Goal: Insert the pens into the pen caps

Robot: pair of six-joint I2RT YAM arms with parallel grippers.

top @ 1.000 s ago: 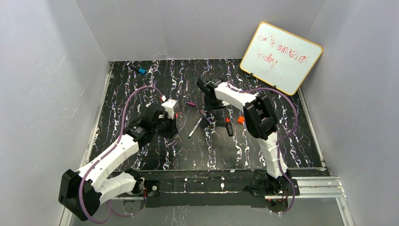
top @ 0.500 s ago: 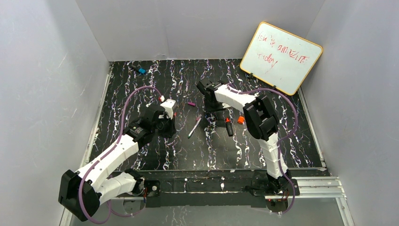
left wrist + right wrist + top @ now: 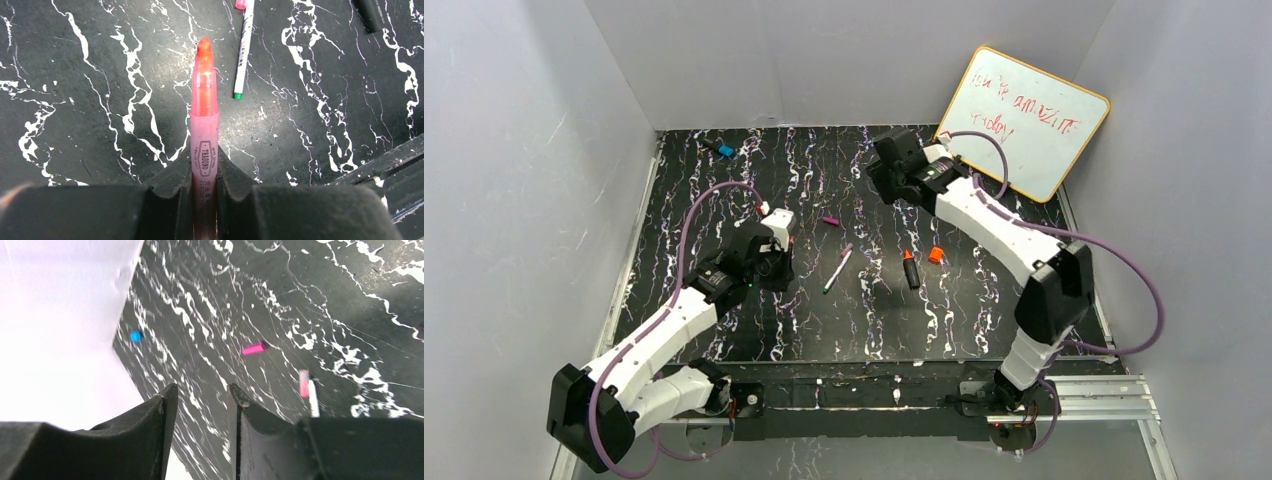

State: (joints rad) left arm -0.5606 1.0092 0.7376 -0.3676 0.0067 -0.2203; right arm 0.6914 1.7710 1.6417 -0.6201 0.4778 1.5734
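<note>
One outstretched right arm (image 3: pixel 994 215), pincer (image 3: pixel 202 388) aloft.

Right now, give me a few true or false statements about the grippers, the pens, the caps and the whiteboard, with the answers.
1. The left gripper is shut on the pink pen. True.
2. The right gripper holds the magenta cap. False: its jaws are open and empty, and the cap lies on the table.
3. The orange cap lies beside the black marker, not on it. True.
4. The whiteboard lies flat on the table. False: it stands tilted at the back right.
</note>
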